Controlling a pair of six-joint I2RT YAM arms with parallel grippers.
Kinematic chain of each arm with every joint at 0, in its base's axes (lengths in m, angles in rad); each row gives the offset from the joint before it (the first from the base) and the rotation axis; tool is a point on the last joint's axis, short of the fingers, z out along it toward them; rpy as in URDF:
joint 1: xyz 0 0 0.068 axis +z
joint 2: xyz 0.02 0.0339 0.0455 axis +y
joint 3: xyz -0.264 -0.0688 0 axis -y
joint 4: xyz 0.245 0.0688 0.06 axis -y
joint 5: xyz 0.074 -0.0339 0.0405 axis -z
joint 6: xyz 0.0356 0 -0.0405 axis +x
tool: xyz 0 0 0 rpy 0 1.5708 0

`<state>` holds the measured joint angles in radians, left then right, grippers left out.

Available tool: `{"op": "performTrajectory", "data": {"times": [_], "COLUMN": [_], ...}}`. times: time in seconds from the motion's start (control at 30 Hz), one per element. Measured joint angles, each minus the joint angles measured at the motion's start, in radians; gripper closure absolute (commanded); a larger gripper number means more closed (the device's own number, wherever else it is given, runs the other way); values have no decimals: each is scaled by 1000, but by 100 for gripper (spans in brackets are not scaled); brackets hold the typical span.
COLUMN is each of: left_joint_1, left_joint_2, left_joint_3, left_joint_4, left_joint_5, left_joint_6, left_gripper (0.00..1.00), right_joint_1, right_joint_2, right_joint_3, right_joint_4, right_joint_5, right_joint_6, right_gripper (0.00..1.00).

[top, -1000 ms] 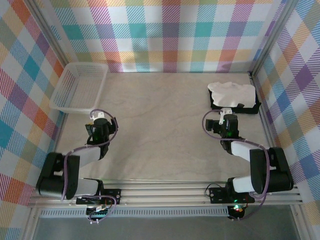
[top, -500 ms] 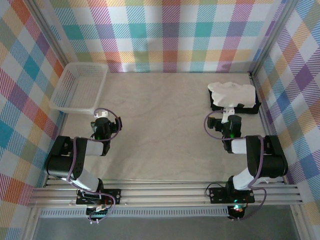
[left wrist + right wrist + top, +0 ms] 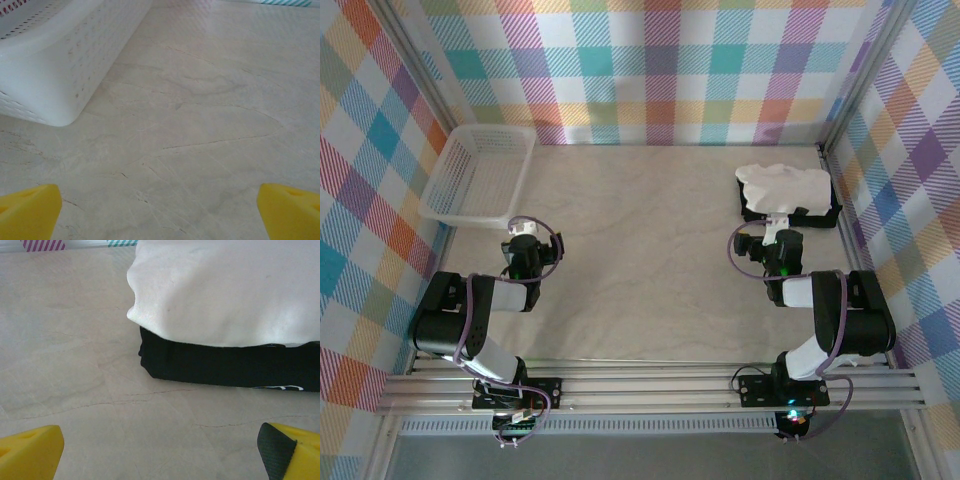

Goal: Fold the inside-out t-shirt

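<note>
The inside-out t-shirt (image 3: 782, 183) is a bunched white heap at the far right of the table, lying on top of a folded black garment (image 3: 826, 213). In the right wrist view the t-shirt (image 3: 230, 290) bulges over the black garment (image 3: 225, 365) just ahead of the fingers. My right gripper (image 3: 776, 222) sits low right in front of that pile, open, nothing between its yellow fingertips (image 3: 30, 450). My left gripper (image 3: 522, 231) rests low near the basket's near corner, open and empty, its yellow fingertips (image 3: 27, 212) far apart.
A white mesh basket (image 3: 450, 190) stands at the far left; its rounded corner (image 3: 60, 107) is close ahead of the left fingers. Plaid walls enclose the table on three sides. The pale tabletop (image 3: 640, 250) lies between the two arms.
Between one second and half a second ago both arms' elbows moved forward, the grippers shifting slightly. Since then nothing has moved.
</note>
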<state>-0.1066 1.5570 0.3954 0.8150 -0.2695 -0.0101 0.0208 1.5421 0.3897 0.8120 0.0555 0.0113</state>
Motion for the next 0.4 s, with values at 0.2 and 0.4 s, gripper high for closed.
{"op": "performTrajectory", "data": {"times": [0.2,0.4], "left_joint_1": [0,0], "left_joint_2": [0,0], "left_joint_3": [0,0], "left_joint_4": [0,0], "left_joint_5": [0,0], "left_joint_6": [0,0], "left_gripper": [0,0], "right_joint_1": [0,0], "right_joint_2": [0,0], "right_joint_3": [0,0], "right_joint_4": [1,1], "right_joint_5": [-2,-5], "right_joint_6": [0,0], "right_gripper": [0,0]}}
